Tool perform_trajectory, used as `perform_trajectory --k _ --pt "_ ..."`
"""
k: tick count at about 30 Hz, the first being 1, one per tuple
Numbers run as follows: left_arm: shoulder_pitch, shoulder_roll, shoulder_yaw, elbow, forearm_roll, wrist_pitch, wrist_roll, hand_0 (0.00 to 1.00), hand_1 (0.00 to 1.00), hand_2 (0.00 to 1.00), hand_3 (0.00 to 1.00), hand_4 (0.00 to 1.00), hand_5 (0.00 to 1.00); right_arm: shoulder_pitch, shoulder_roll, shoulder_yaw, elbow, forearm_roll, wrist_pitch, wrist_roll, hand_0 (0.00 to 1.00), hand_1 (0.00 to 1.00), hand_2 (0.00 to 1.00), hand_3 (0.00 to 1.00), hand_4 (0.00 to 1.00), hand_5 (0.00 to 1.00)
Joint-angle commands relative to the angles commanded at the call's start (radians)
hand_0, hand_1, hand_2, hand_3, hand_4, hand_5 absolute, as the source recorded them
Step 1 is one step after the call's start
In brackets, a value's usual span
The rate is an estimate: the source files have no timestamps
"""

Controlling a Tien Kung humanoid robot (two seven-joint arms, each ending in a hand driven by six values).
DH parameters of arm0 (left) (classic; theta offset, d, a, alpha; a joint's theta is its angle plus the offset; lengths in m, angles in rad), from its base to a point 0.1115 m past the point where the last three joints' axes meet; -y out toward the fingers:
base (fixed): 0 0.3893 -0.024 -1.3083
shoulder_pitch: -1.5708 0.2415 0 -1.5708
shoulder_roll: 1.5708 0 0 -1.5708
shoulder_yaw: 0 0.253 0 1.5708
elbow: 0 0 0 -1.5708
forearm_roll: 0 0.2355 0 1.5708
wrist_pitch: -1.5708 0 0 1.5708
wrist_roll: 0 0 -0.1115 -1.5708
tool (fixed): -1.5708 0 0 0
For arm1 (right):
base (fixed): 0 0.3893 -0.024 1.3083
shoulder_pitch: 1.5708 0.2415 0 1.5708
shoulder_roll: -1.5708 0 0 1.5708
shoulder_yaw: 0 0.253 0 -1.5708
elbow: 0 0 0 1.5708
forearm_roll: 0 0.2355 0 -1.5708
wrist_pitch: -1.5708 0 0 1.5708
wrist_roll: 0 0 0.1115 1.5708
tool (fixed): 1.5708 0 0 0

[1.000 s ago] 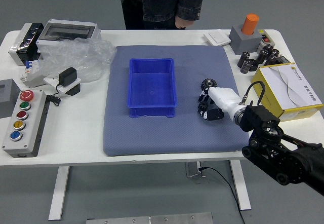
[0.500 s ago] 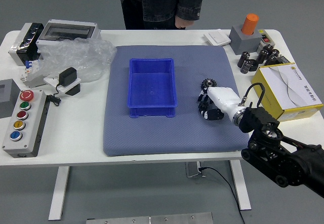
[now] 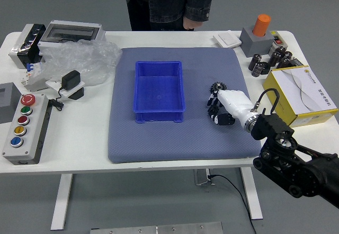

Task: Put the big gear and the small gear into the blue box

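Note:
My right hand [image 3: 221,107] reaches in from the right over the grey mat, just right of the blue box [image 3: 158,114]. Its dark fingers point down and left, curled around a dark toothed gear [image 3: 217,87] whose far edge shows beyond the fingertips. The hand covers most of the gear. I cannot tell which of the two gears this is, and I make out no second one. The blue box stands on the mat with a bare floor. My left arm is out of view.
A yellow box [image 3: 312,118] lies right of my right hand, with small black cylinders and an orange-topped grey block [image 3: 254,42] behind it. Left are a button panel [image 3: 25,133] and plastic wrap [image 3: 85,59]. A person stands at the far side, one hand at the table edge.
The right forearm and wrist have shifted very slightly at the right; the hand stays at nearly the same spot. The blue box has not moved.

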Motion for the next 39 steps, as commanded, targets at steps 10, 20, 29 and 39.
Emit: perform_trajectory --k 10,20,29,39 --pt "-0.001 -0.001 -0.002 0.0 0.002 -0.001 0.0 0.729 0.677 0.704 0.7 0.449 0.016 -0.004 0.002 0.005 0.0 0.0 -0.009 0.002 0.603 0.518 0.529 0.577 0.706 0.05" --pt "0.0 -0.001 -0.003 0.0 0.003 -0.001 0.0 0.729 0.677 0.704 0.7 0.451 0.015 -0.004 0.004 0.001 -0.01 0.007 0.019 -0.02 0.609 0.533 0.559 0.607 0.653 0.067" --pt "0.0 -0.001 -0.005 0.0 0.008 -0.002 0.001 0.729 0.677 0.702 0.7 0.45 0.015 -0.004 0.008 -0.001 -0.013 -0.014 0.019 -0.036 0.609 0.533 0.557 0.611 0.652 0.066" --pt "0.002 -0.001 -0.002 0.0 0.007 -0.002 0.001 0.729 0.677 0.704 0.7 0.451 0.016 -0.008 0.01 0.004 -0.011 -0.025 -0.01 -0.022 0.607 0.527 0.546 0.596 0.657 0.047"
